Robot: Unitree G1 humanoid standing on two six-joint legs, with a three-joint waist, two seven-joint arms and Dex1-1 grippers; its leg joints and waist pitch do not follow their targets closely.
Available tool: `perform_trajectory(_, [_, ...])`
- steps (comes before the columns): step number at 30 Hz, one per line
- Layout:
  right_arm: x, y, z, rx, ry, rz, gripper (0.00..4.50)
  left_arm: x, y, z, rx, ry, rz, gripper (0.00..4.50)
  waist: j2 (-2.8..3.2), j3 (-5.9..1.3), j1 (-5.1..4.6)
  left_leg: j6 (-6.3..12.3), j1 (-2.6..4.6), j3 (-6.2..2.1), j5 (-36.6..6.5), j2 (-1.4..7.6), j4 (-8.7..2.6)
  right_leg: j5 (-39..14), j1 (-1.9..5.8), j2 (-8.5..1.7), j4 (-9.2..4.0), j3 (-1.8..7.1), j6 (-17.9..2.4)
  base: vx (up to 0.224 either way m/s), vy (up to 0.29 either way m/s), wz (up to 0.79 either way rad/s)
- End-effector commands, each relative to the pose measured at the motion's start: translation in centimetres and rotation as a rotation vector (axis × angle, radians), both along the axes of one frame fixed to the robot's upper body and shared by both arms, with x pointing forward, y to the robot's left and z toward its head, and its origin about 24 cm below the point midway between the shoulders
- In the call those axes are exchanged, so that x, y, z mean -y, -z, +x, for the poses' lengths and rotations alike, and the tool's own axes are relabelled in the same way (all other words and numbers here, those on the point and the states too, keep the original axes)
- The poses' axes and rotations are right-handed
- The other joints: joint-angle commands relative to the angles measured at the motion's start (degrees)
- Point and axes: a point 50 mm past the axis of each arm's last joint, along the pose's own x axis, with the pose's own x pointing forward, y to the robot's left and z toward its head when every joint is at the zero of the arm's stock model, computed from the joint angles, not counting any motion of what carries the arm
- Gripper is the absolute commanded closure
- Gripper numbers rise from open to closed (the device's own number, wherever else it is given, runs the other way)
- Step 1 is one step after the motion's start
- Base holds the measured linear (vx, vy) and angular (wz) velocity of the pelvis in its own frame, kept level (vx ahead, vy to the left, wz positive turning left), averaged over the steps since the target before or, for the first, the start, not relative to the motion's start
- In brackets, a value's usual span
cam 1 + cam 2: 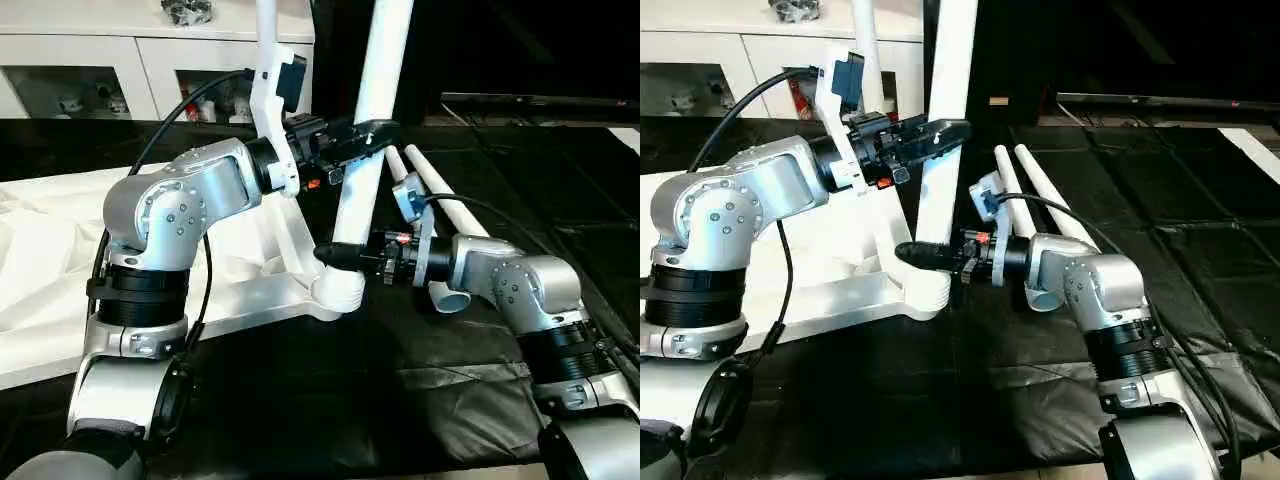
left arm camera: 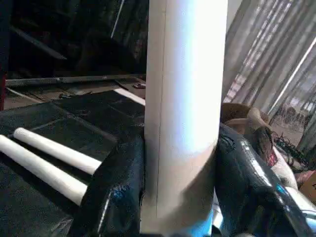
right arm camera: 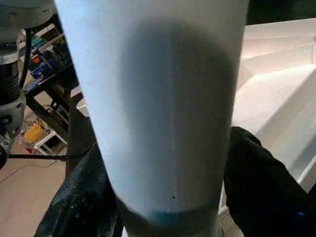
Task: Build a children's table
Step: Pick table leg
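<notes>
The children's table top (image 1: 262, 300) lies upside down on the left. One white leg (image 1: 378, 70) stands upright in its near corner socket (image 1: 338, 290). My left gripper (image 1: 372, 130) is shut on this leg about halfway up, both fingers (image 2: 116, 192) pressed against its sides. My right gripper (image 1: 345, 255) straddles the same leg just above the socket. Its fingers (image 3: 261, 187) sit close on either side and it is still open. A second leg (image 1: 266, 25) stands upright at the top's far corner.
Two loose white legs (image 1: 440, 190) lie side by side on the black mat (image 1: 400, 380), just behind my right forearm. The black mat also lies under the table top on the left. A white cabinet (image 1: 100, 50) stands along the back.
</notes>
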Motion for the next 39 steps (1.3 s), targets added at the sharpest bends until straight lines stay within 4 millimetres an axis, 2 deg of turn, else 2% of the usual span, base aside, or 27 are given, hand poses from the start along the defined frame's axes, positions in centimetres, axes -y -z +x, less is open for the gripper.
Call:
perform_trajectory(1, [0.11,-0.04,-0.05,0.011,0.002,-0.026,1.87,0.84,-1.1,-0.57,0.043,0.059,-0.003,2.76,-0.41,-4.79,0.0,-0.41,0.45,-0.18,-3.9,1.14,-3.16,-5.2,3.77,-4.36,-3.76,2.81,-9.4,0.0,0.0,0.0])
perform_trajectory(4, [0.09,-0.01,-0.08,0.011,0.0,-0.027,2.06,0.86,-1.11,-0.57,0.043,0.06,-0.003,2.76,-0.42,-4.79,0.01,-0.39,0.48,-0.19,-3.9,1.16,-3.16,-5.1,3.76,-4.38,-3.75,2.82,-9.4,0.0,0.0,0.0])
perform_trajectory(6, [0.03,0.15,-0.26,0.008,-0.012,-0.034,2.35,0.84,-1.19,-0.47,0.048,0.063,0.0,2.76,-0.45,-4.81,0.0,-0.42,0.46,-0.21,-3.9,1.16,-3.17,-4.9,3.8,-4.35,-3.72,2.81,-9.4,0.0,0.0,0.0])
perform_trajectory(10, [0.03,0.22,-0.31,0.007,-0.016,-0.039,2.44,0.82,-1.24,-0.44,0.052,0.063,0.001,2.76,-0.42,-4.8,0.02,-0.45,0.47,-0.22,-3.9,1.16,-3.19,-5.1,3.79,-4.39,-3.73,2.82,-9.3,0.0,0.0,0.0])
perform_trajectory(13, [0.05,0.53,-0.29,0.007,-0.01,-0.061,2.44,0.78,-1.32,-0.38,0.06,0.065,0.005,2.76,-0.32,-4.8,0.03,-0.63,0.44,-0.22,-4.0,1.13,-3.17,-5.1,3.79,-4.38,-3.75,2.83,-9.3,0.0,0.0,0.0])
perform_trajectory(14, [0.04,0.55,-0.26,0.005,-0.009,-0.06,2.14,0.77,-1.32,-0.37,0.061,0.064,0.006,2.76,-0.36,-4.79,-0.01,-0.62,0.44,-0.22,-4.0,1.11,-3.18,-5.1,3.78,-4.34,-3.76,2.81,-9.2,0.0,0.0,0.0])
perform_trajectory(16, [0.04,0.53,-0.2,0.003,-0.006,-0.057,1.84,0.75,-1.3,-0.36,0.061,0.063,0.008,2.76,-0.32,-4.83,0.04,-0.53,0.46,-0.22,-3.9,1.13,-3.15,-4.9,3.81,-4.39,-3.72,2.84,-9.3,0.0,0.0,0.0])
perform_trajectory(21, [0.06,0.57,-0.26,0.014,-0.006,-0.071,1.7,0.74,-1.3,-0.38,0.062,0.064,0.008,2.76,-0.35,-4.8,0.0,-0.5,0.45,-0.22,-3.9,1.14,-3.16,-4.3,3.8,-4.35,-3.66,2.8,-9.8,0.0,0.0,0.0])
perform_trajectory(35, [0.14,0.55,-0.29,0.014,-0.007,-0.074,1.68,0.71,-1.32,-0.36,0.064,0.065,0.009,2.76,-0.32,-4.85,0.02,-0.42,0.44,-0.23,-3.8,1.15,-3.12,-4.2,3.85,-4.39,-3.62,2.83,-9.8,0.0,0.0,0.0])
perform_trajectory(36, [0.13,0.49,-0.31,0.012,-0.01,-0.068,1.86,0.71,-1.3,-0.34,0.065,0.065,0.012,2.76,-0.32,-4.85,0.01,-0.42,0.47,-0.23,-3.8,1.15,-3.12,-4.1,3.83,-4.37,-3.6,2.82,-9.9,0.0,0.0,0.0])
perform_trajectory(37, [0.16,0.48,-0.39,0.01,-0.015,-0.063,2.05,0.68,-1.28,-0.33,0.068,0.065,0.018,2.76,0.0,-4.85,0.09,-0.48,0.45,-0.26,-4.0,1.11,-3.1,-4.2,3.84,-4.4,-3.62,2.82,-9.9,0.0,0.0,0.0])
perform_trajectory(39, [0.19,0.51,-0.52,0.004,-0.02,-0.057,2.04,0.65,-1.28,-0.33,0.072,0.066,0.027,2.76,-0.15,-4.85,0.07,-0.51,0.48,-0.27,-4.2,1.13,-3.13,-4.3,3.87,-4.35,-3.7,2.81,-9.7,0.0,0.0,0.0])
